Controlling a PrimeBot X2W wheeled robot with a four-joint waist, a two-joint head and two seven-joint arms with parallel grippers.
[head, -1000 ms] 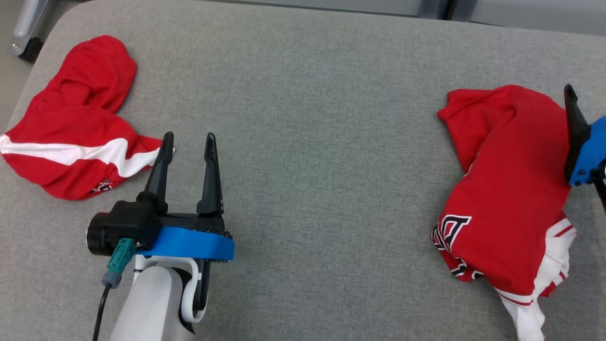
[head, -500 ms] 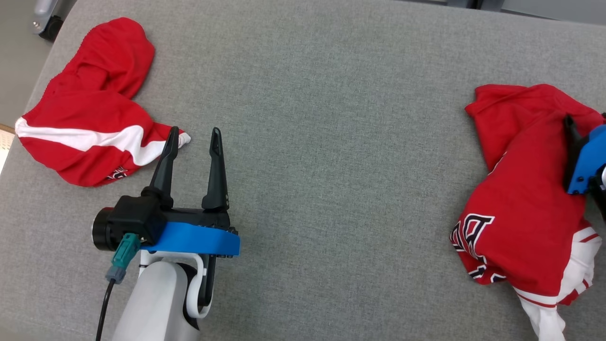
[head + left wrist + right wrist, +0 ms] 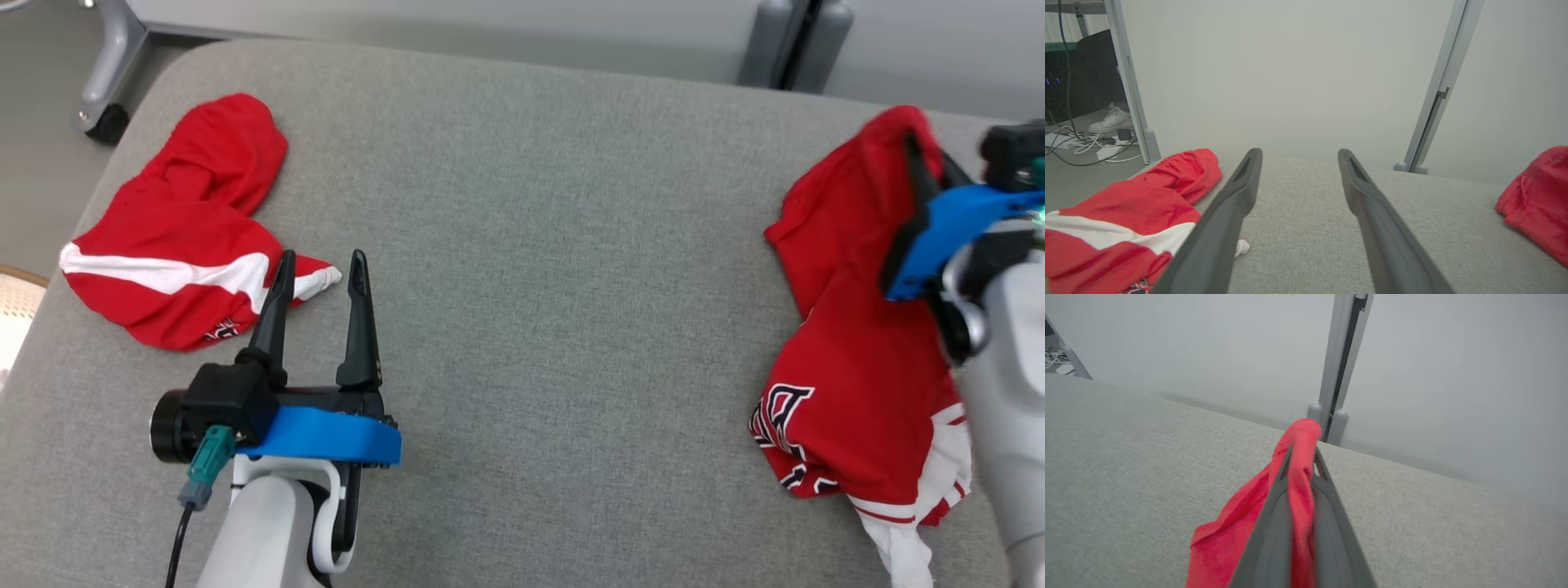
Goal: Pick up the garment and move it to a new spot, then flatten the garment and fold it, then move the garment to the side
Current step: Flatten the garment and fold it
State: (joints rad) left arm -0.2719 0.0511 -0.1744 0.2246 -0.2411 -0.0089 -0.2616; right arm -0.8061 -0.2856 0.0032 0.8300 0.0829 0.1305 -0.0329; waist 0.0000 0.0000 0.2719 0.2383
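Right gripper (image 3: 921, 153): jaws closed on top fold of red garment (image 3: 857, 367), 3 o'clock on grey padded surface (image 3: 555, 286). Rest of garment drapes down onto surface.
Left gripper (image 3: 320, 265): jaws open, 8 o'clock. Second red garment (image 3: 180, 253) just beside it, 10 o'clock.
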